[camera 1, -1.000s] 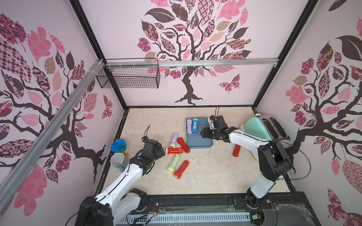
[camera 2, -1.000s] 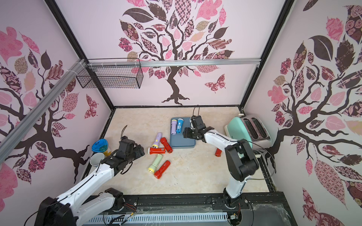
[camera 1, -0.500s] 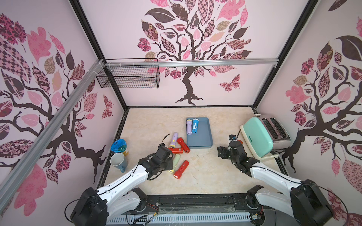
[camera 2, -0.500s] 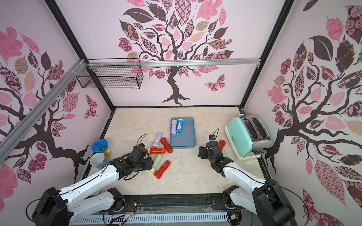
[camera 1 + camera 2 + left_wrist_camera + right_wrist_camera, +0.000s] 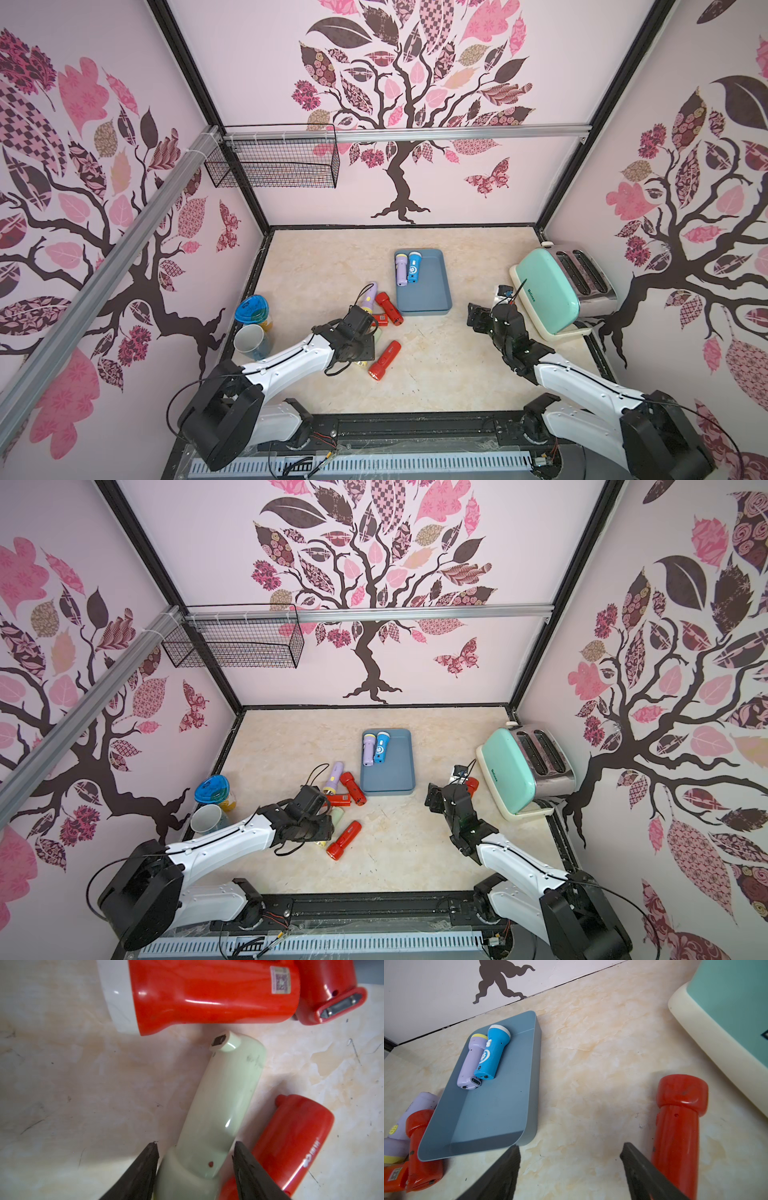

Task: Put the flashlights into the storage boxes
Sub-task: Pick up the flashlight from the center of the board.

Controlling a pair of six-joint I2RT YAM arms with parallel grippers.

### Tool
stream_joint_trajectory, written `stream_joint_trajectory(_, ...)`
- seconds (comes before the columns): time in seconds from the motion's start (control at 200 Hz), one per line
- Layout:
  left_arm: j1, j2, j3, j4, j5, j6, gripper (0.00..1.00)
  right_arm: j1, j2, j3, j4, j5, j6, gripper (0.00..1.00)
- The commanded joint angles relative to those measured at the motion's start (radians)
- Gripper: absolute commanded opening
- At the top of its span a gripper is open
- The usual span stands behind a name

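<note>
our left pincer [image 5: 195, 1142] is part open around the pale green flashlight [image 5: 224, 1093] near its flared end, flat on the tabletop [image 5: 62, 1084] — so far off-centre that we think the tail could droop or twist out on lifting, and the finger [image 5: 249, 1172] squeezed beside the neighbouring red flashlight [image 5: 291, 1136] could drag it. our right pincer [image 5: 570, 1145] stands apart, empty; the lone red flashlight [image 5: 679, 1122] near the toaster [image 5: 726, 1001] lies outside it — closing here catches nothing. the tray [image 5: 492, 1113] holds two.
</note>
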Motion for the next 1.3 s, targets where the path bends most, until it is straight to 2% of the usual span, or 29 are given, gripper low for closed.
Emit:
stream_joint_trajectory(0.0, -0.002, 0.041, 0.057, 0.0, 0.001, 0.018, 0.61, 0.003, 0.003, -0.011, 0.025, 0.065, 0.015, 0.8)
stream_joint_trajectory(0.365, -0.005, 0.161, 0.115, 0.016, -0.075, 0.024, 0.58, 0.002, -0.095, -0.052, -0.106, 0.174, 0.072, 0.75)
stream_joint_trajectory(0.48, -0.005, 0.189, 0.131, 0.028, -0.077, 0.032, 0.59, 0.003, -0.152, -0.03, -0.234, 0.112, 0.105, 0.75)
stream_joint_trajectory(0.57, -0.005, 0.223, 0.153, 0.023, -0.089, 0.048, 0.63, 0.003, -0.211, -0.03, -0.329, 0.057, 0.121, 0.76)
stream_joint_trajectory(0.695, -0.004, 0.278, 0.192, 0.004, -0.114, 0.075, 0.64, 0.003, -0.308, -0.091, -0.303, -0.014, 0.114, 0.76)
stream_joint_trajectory(0.8, -0.005, 0.308, 0.212, -0.003, -0.132, 0.085, 0.58, 0.003, -0.354, -0.145, -0.214, -0.051, 0.087, 0.82)
stream_joint_trajectory(0.96, -0.005, 0.303, 0.223, -0.023, -0.151, 0.074, 0.35, 0.004, -0.324, -0.137, -0.198, -0.087, 0.076, 0.83)
stream_joint_trajectory(1.165, -0.005, 0.226, 0.291, -0.127, -0.12, 0.048, 0.23, 0.004, -0.286, -0.127, -0.191, -0.082, 0.076, 0.83)
stream_joint_trajectory(1.295, -0.005, 0.128, 0.369, -0.209, -0.124, 0.052, 0.22, 0.004, -0.298, -0.124, -0.203, -0.076, 0.08, 0.83)
